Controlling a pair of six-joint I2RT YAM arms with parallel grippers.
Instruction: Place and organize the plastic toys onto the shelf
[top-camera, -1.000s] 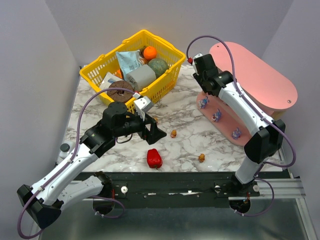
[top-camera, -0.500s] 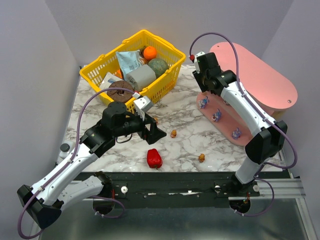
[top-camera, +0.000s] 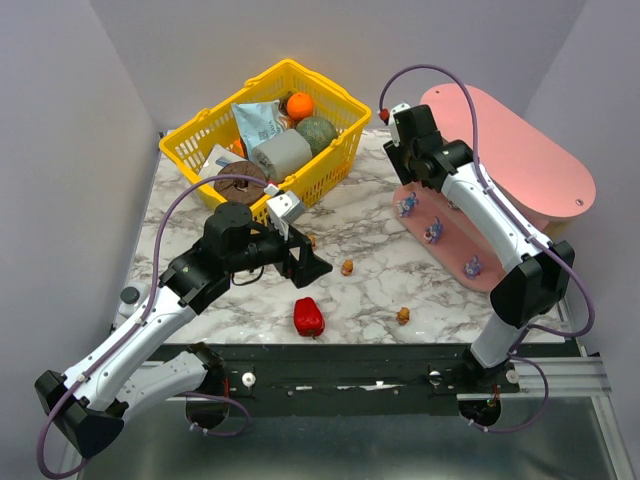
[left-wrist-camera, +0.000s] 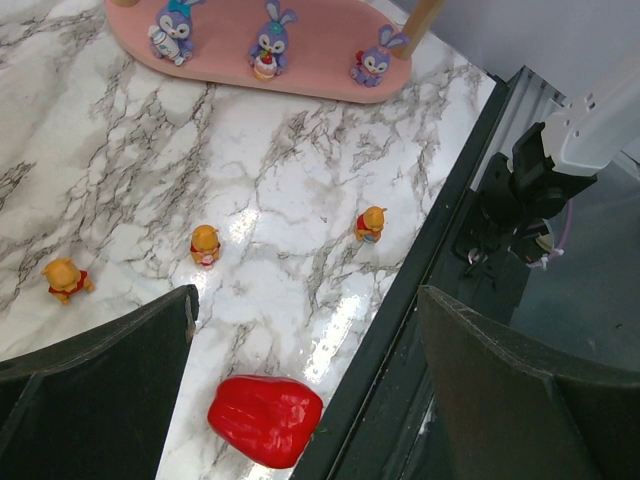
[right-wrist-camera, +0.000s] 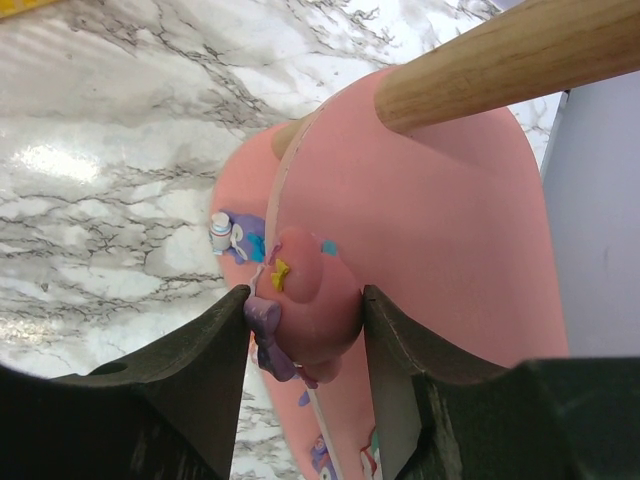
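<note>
Lowest in the top view, one red pepper (top-camera: 308, 317) lies near the front edge of the marble (top-camera: 370, 290), and three orange toys (left-wrist-camera: 205, 244) stand loose around it. Your left gripper (left-wrist-camera: 307, 300) hangs over them, jaws spread wide, holding nothing. If you come down carelessly, a finger may tip one of the toys or roll the pepper off.

Further up, right of centre, the shelf (top-camera: 520, 150) carries three purple-blue toys (left-wrist-camera: 268, 48) on its lowest board. Your right gripper (right-wrist-camera: 305, 295) pinches one pink toy (right-wrist-camera: 318, 315) right at a board's rim. If you let go there, it may drop to the marble or topple a purple-blue toy.

One yellow basket (top-camera: 320, 172) sits at upper left.
</note>
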